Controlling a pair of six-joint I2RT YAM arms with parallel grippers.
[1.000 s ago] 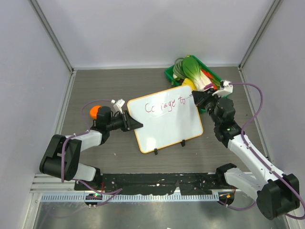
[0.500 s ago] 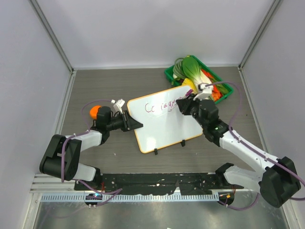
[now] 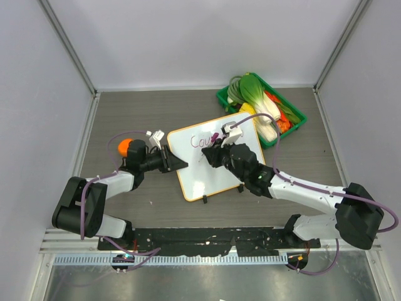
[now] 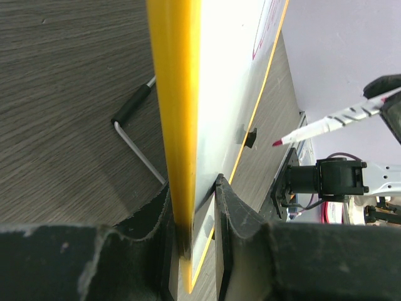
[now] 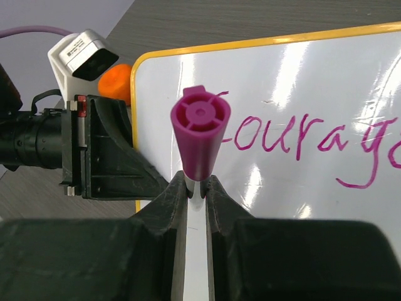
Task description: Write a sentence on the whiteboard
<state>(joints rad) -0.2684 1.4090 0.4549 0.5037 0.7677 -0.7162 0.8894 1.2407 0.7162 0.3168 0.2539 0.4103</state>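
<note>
The whiteboard lies tilted mid-table, orange-framed, with two black clips on its near edge. My left gripper is shut on its left edge; in the left wrist view the fingers pinch the yellow rim. The sentence is purple-pink; "Courag" shows in the right wrist view, the rest is hidden by my right arm. My right gripper is shut on a purple-capped marker, held over the board's left-middle, below the written line. The marker's tip is well clear of the surface.
A green tray of vegetables stands at the back right, close to the board's far corner. An orange ball-like object sits by my left wrist. A metal wire stand rests on the table behind the board. Grey walls enclose three sides.
My right arm has swung left across the board, from its right end after "to" to the left-middle, now covering most of the written line. The left gripper and board have not moved.
</note>
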